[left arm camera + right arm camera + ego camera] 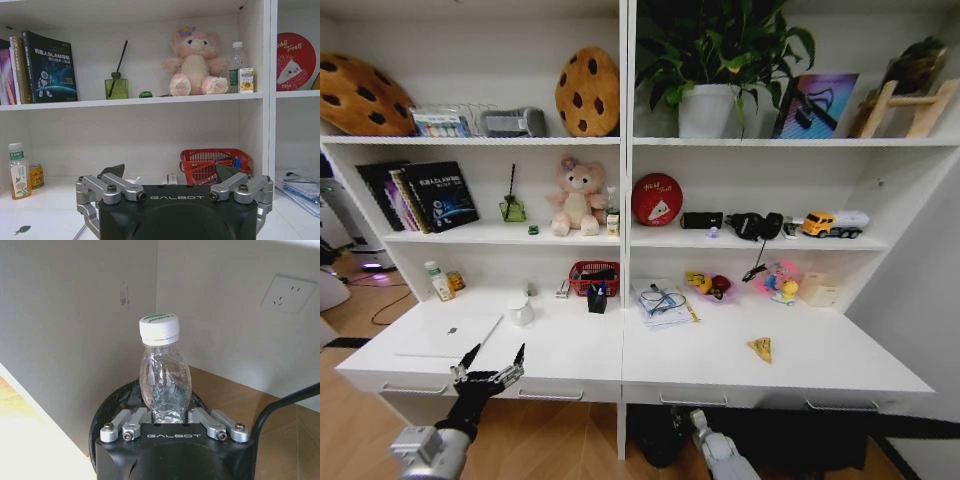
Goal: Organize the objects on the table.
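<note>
- The left gripper (492, 362) is held wide open and empty before the table (570, 350).
- The laptop (448, 335) is seen closed at the table's left end; thin, stiff, probably slippery, best lifted by an edge.
- The right gripper (171, 416) is clamped on a light, crushable clear bottle (164, 375), low beneath the table.

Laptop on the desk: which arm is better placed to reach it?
Left, probably. The left gripper is open just before the laptop; the right gripper is low under the desk, shut on a clear bottle.
</note>
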Controlling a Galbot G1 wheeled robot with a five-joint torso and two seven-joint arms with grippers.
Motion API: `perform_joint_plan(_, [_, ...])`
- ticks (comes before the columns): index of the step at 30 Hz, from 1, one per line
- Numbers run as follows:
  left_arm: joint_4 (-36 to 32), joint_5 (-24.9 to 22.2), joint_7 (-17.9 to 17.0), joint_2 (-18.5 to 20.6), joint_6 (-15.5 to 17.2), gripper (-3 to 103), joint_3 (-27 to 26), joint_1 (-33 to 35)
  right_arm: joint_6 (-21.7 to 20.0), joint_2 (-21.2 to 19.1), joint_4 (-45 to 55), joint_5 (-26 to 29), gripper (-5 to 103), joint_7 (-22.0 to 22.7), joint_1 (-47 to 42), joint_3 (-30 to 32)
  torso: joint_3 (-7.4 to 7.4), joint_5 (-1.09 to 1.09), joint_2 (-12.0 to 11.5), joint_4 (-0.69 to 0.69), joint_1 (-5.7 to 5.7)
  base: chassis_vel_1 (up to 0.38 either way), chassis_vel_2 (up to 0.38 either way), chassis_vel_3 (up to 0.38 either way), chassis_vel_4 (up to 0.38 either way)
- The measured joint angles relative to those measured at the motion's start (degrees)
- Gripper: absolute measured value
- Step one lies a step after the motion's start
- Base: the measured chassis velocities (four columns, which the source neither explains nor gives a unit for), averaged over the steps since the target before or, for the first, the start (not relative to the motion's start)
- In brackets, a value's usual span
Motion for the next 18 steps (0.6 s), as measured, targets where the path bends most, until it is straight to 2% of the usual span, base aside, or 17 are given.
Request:
perform_joint_plan(2, [0.00, 0.00, 0.00, 0.00, 0.00, 100, 0.00, 0.00, 2.35, 0.57, -3.06, -0.14, 38, 1.53, 1.52, 0.01, 0.00, 0.02, 0.00, 0.00, 0.00, 0.000, 0.000, 0.000, 0.000])
perform_joint_plan(3, [0.00, 0.00, 0.00, 0.00, 0.00, 100, 0.00, 0.00, 2.35, 0.57, -3.06, -0.14, 38, 1.53, 1.52, 0.01, 0.00, 0.02, 0.00, 0.00, 0.00, 0.000, 0.000, 0.000, 0.000])
perform_joint_plan(5, [0.00, 0.00, 0.00, 0.00, 0.00, 100, 0.00, 0.00, 4.29, 1.01, -5.65, -0.17, 49, 3.36, 3.02, -0.01, 0.00, 0.01, 0.00, 0.00, 0.00, 0.000, 0.000, 0.000, 0.000])
perform_joint_plan(8, [0.00, 0.00, 0.00, 0.00, 0.00, 100, 0.00, 0.00, 4.38, 1.64, -6.26, 0.45, 54, 4.80, 3.59, 0.03, 0.00, 0.01, 0.00, 0.00, 0.00, 0.000, 0.000, 0.000, 0.000])
perform_joint_plan(10, [0.00, 0.00, 0.00, 0.00, 0.00, 100, 0.00, 0.00, 4.13, 2.25, -6.33, 0.95, 66, 6.01, 3.89, 0.13, 0.00, 0.02, 0.00, 0.01, 0.00, 0.000, 0.000, 0.000, 0.000])
perform_joint_plan(13, [0.00, 0.00, 0.00, 0.00, 0.00, 100, 0.00, 0.00, 3.88, 2.41, -6.20, 1.08, 71, 6.34, 3.89, 0.13, 0.00, 0.01, 0.00, 0.01, 0.00, 0.000, 0.000, 0.000, 0.000])
perform_joint_plan(15, [0.00, 0.00, 0.00, 0.00, 0.00, 100, 0.00, 0.00, 2.37, 2.60, -4.90, 1.32, 82, 7.24, 3.14, 0.12, 0.00, 0.01, 0.00, 0.01, 0.00, 0.000, 0.000, 0.000, 0.000])
perform_joint_plan(16, [0.00, 0.00, 0.00, 0.00, 0.00, 100, 0.00, 0.00, 2.37, 2.60, -4.90, 1.32, 82, 7.24, 3.14, 0.12, 0.00, 0.01, 0.00, 0.01, 0.00, 0.000, 0.000, 0.000, 0.000])
perform_joint_plan(18, [0.00, 0.00, 0.00, 0.00, 0.00, 100, 0.00, 0.00, -0.98, 2.37, -2.68, 3.11, 92, 7.57, 1.62, 0.12, 0.00, 0.02, 0.00, 0.01, 0.00, 0.000, 0.000, 0.000, 0.000])
